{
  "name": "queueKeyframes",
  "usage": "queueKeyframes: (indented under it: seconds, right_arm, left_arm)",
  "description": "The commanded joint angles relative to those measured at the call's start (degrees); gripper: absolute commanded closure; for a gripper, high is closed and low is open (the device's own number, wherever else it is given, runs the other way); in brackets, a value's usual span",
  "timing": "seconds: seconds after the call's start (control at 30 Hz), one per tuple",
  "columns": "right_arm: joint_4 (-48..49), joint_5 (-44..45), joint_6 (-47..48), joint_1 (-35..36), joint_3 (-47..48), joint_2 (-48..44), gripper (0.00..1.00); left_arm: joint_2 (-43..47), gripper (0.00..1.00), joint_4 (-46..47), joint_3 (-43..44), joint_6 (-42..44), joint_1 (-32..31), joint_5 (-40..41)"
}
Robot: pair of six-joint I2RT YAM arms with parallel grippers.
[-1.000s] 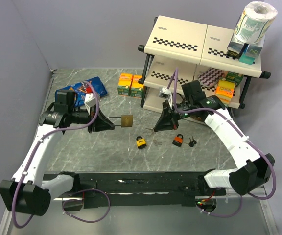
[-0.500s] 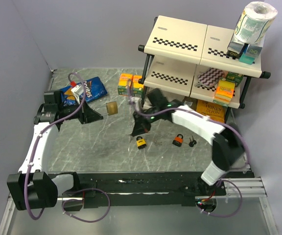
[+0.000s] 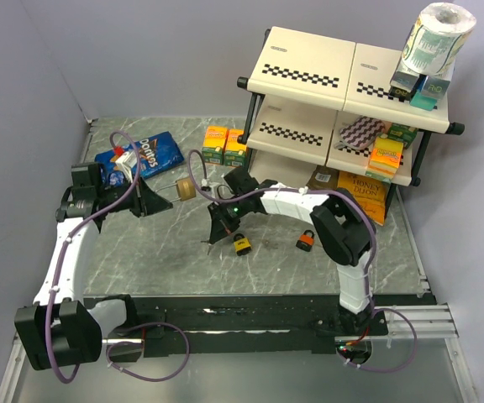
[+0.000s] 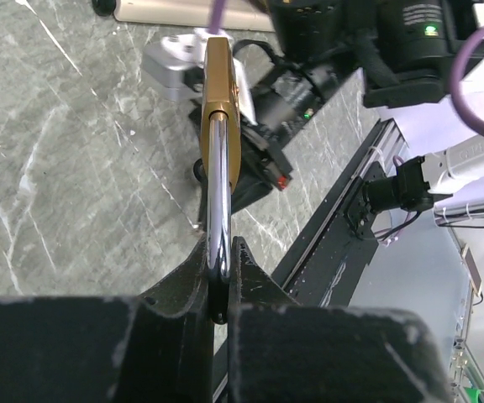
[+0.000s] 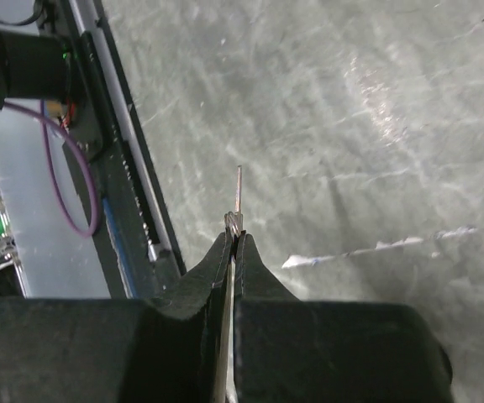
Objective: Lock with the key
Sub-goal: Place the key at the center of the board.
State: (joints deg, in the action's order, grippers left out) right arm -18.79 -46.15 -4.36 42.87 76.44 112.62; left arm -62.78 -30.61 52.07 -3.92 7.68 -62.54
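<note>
My left gripper [image 3: 160, 201] is shut on the steel shackle [image 4: 217, 201] of a brass padlock [image 3: 185, 189] and holds it above the table at the left, body pointing right. In the left wrist view the padlock body [image 4: 219, 109] is edge on, with the right arm behind it. My right gripper [image 3: 214, 230] is shut on a thin key [image 5: 239, 193], whose blade sticks out past the fingertips over the marble table. It hovers right of and below the brass padlock, apart from it.
A small yellow padlock [image 3: 242, 244] and an orange padlock [image 3: 306, 241] lie on the table near the right gripper. A blue chip bag [image 3: 145, 153] and orange boxes [image 3: 223, 144] lie at the back. A three-tier shelf [image 3: 343, 84] stands at the back right.
The right arm has swung left across the table with the key, past the small padlocks. The left arm has drawn the brass padlock back to the left.
</note>
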Motion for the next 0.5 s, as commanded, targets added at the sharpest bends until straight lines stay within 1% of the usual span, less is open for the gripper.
queueKeyframes:
  seconds: [0.0,0.2,0.23,0.33,0.37,0.4,0.43,0.47]
  right_arm:
    - [3.93,-0.34,-2.4,-0.07,2.3,2.07,1.0]
    - [5.25,0.36,-3.9,-0.16,3.01,4.71,1.0]
    - [5.42,0.53,-4.34,-0.24,3.1,5.06,0.96]
    - [6.04,0.1,-5.13,-0.25,3.1,5.59,0.73]
    - [6.3,0.01,-5.39,-0.16,2.75,5.33,0.64]
    - [6.91,0.01,-5.48,-0.24,2.48,5.07,0.58]
    - [7.09,0.1,-5.57,-0.33,2.22,4.63,0.48]
    - [7.1,0.1,-5.4,-0.42,1.87,3.58,0.43]
  left_arm:
    - [2.05,0.99,4.15,-0.13,-0.64,0.14,-2.67]
    - [1.96,0.99,3.19,-0.39,0.41,0.14,-2.58]
    - [1.79,0.99,3.19,-0.39,0.41,0.23,-2.58]
    - [1.79,0.99,2.93,-0.48,0.93,0.23,-2.5]
    - [1.7,0.99,2.66,-0.48,1.2,0.14,-2.5]
    - [1.7,0.99,2.57,-0.48,1.2,0.14,-2.41]
    - [1.35,0.99,2.49,-0.4,1.2,0.14,-2.58]
    - [1.17,0.99,2.31,-0.31,1.81,0.23,-2.93]
